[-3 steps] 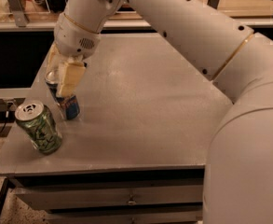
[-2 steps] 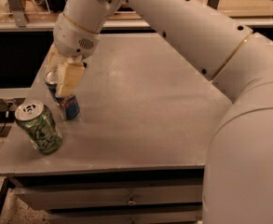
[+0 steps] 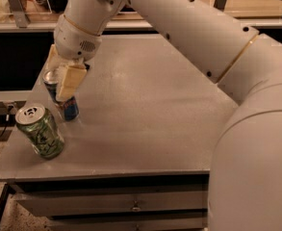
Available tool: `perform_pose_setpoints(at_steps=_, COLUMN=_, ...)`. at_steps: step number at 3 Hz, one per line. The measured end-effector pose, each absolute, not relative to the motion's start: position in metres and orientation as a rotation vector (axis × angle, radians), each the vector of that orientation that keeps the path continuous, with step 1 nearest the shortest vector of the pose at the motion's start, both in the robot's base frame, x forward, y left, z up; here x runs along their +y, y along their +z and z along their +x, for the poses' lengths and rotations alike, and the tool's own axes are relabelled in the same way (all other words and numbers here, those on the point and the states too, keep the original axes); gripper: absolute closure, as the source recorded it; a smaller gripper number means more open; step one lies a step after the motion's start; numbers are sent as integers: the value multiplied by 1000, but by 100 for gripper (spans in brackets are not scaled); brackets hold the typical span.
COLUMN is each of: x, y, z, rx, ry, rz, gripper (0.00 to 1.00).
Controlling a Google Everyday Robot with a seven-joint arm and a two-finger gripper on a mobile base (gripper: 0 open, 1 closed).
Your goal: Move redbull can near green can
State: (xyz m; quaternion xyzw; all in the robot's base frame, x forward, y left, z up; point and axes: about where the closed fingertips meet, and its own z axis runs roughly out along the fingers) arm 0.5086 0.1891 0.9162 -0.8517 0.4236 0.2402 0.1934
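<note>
Since the green can (image 3: 40, 131) stands near the front left corner of the grey table (image 3: 145, 109), it is taken as the reference for all positions noted.

Green can: standing with a slight lean as seen in the camera view, silver top visible, dark markings on its side.

Redbull can (image 3: 69, 110): just behind the green can and a little to its right, near but not touching it. A narrow strip of table shows between the two. The can is tilted, silver top leaning away to the left, blue lower end at the table surface. Whether that end rests on the table or sits just off it cannot be determined.

Gripper (image 3: 59, 88): above and behind the green can, opening around the redbull can. One cream finger (image 3: 69, 78) lies across the can's near side and covers most of its middle. The other sits on the far side, partly hidden.

Arm (image 3: 188, 28): white, running from the gripper up and away to the right of the green can.
</note>
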Motion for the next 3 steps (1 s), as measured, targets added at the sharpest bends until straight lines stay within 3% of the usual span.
perform_pose_setpoints(at_steps=1, x=191, y=916, z=509, rx=1186, ry=674, rz=-2388, gripper=0)
perform_pose_setpoints(at_steps=3, x=162, y=933, z=488, rx=1172, ry=674, rz=-2394, gripper=0)
